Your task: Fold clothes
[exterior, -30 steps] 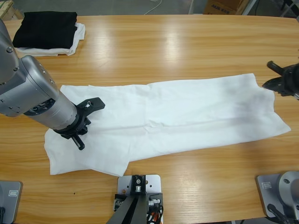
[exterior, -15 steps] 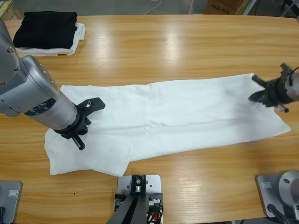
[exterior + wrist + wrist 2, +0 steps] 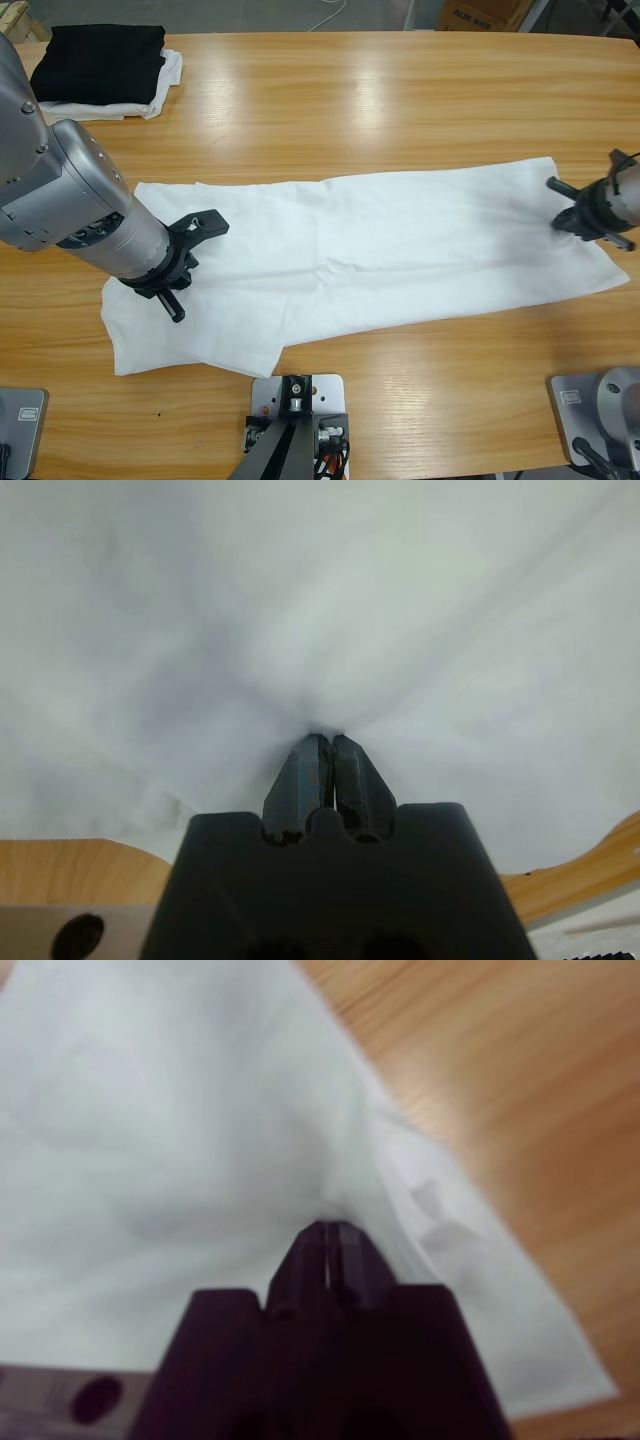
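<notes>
i see the white t-shirt (image 3: 370, 255) spread lengthwise across the near middle of the wooden table (image 3: 380, 100), folded into a long band. my left gripper (image 3: 178, 283) sits on its left end with the jaws pressed together, pinching the cloth. my right gripper (image 3: 588, 212) has come in from the right edge since a second ago and now pinches the shirt's right end, which has shifted slightly rightward. a folded black garment (image 3: 100, 60) lies at the far left corner.
</notes>
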### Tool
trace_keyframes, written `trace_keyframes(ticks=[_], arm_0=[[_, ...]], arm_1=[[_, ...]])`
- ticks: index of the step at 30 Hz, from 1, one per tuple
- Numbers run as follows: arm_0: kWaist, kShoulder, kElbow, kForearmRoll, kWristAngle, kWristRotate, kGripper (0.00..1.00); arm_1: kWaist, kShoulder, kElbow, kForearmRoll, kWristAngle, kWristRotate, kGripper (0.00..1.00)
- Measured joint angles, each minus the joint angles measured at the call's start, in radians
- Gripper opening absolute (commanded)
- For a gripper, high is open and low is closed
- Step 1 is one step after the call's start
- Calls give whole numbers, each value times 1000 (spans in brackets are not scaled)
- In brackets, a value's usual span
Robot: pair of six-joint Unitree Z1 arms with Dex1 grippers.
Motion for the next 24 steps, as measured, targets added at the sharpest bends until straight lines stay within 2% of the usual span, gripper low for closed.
trace_keyframes(ticks=[2,4,5,6,7,8,9,11,19,24], arm_0=[[-1,2,-2,0,0,-1,0],[-3,4,-5,0,0,-4,0],[-4,5,-6,0,0,-5,0],[-4,5,-6,0,0,-6,0],[-5,5,-6,0,0,-7,0],[-5,5,-6,0,0,-7,0],[-6,5,-6,0,0,-8,0],[-7,5,-6,0,0,-12,0],[-10,5,-6,0,0,-14,0],[-10,5,-6,0,0,-14,0]], arm_1=[[3,-42,-40,80,-10,-1,577],[23,-83,-63,134,-10,5,485],[31,-92,-67,147,-10,9,427],[36,-95,-71,155,-10,11,327],[38,-95,-73,158,-7,12,313],[38,-94,-73,159,-1,12,229],[38,-91,-73,158,4,12,95],[37,-72,-73,154,14,12,0],[-31,-1,-54,78,59,8,0],[-88,46,-57,161,32,53,15]])
